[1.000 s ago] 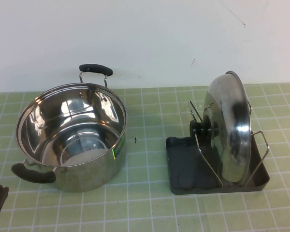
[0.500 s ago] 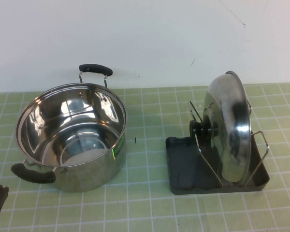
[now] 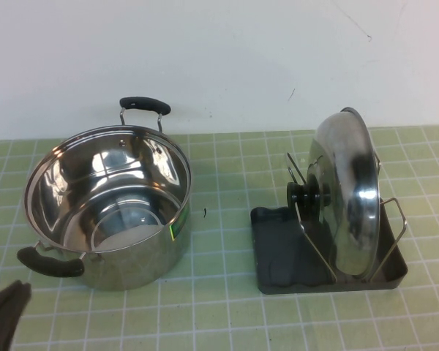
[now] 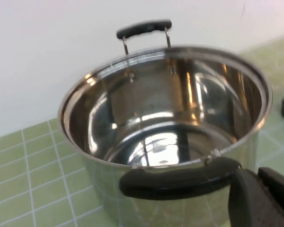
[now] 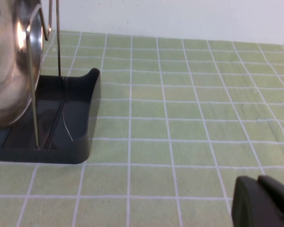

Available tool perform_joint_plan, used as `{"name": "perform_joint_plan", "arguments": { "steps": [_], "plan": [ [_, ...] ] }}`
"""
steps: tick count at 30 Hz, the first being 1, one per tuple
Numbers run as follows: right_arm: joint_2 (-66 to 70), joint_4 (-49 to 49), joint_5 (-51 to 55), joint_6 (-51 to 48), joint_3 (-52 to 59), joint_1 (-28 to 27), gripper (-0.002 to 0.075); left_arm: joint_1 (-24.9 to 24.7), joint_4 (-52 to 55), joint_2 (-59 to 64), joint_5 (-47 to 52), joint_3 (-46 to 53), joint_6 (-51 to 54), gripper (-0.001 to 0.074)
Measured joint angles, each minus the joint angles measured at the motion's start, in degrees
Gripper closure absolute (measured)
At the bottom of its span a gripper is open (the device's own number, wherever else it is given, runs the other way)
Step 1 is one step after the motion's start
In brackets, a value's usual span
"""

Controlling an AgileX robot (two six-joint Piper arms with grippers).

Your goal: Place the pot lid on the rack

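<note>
The pot lid (image 3: pixel 347 197) stands on edge in the rack (image 3: pixel 278 256), leaning between its wire loops, with its black knob (image 3: pixel 307 196) facing the pot. In the right wrist view the lid (image 5: pixel 9 71) and the rack (image 5: pixel 71 123) show at one side. My left gripper (image 3: pixel 4 314) is shut and empty at the table's front left, just below the pot's near handle (image 4: pixel 175 179). In its wrist view the left gripper (image 4: pixel 262 198) sits beside that handle. My right gripper (image 5: pixel 262 201) is shut and empty, low over the mat, apart from the rack; it is out of the high view.
The steel pot (image 3: pixel 106 205) stands open on the left of the green tiled mat, one black handle toward the wall (image 3: pixel 145 104) and one toward me. A white wall runs along the back. Bare mat lies between pot and rack.
My left gripper has risen a little into the high view, toward the pot's near handle. The lid, rack and pot have not moved.
</note>
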Motion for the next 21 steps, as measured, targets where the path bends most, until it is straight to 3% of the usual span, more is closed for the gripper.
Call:
{"name": "perform_joint_plan", "arguments": {
  "steps": [4, 7, 10, 15, 18, 21],
  "plan": [
    [0.0, 0.0, 0.0, 0.0, 0.0, 0.0, 0.0727, -1.1, -16.3, -4.5, 8.2, 2.6, 3.8, 0.0736],
    [0.0, 0.0, 0.0, 0.0, 0.0, 0.1, 0.0727, -1.4, -34.7, -9.5, 17.4, 4.5, 9.9, 0.0736],
    [0.0, 0.0, 0.0, 0.0, 0.0, 0.1, 0.0727, -1.4, -50.5, -15.8, 23.4, 6.1, 23.7, 0.0736],
    [0.0, 0.0, 0.1, 0.0, 0.0, 0.1, 0.0727, -1.4, -78.1, -22.9, 27.1, 8.0, 61.1, 0.0736],
    [0.0, 0.0, 0.1, 0.0, 0.0, 0.1, 0.0727, -1.4, -87.6, -23.0, 28.1, 8.0, 73.3, 0.0736],
    [0.0, 0.0, 0.1, 0.0, 0.0, 0.1, 0.0727, -1.4, -90.7, -23.2, 30.0, 8.0, 76.7, 0.0736]
  ]
}}
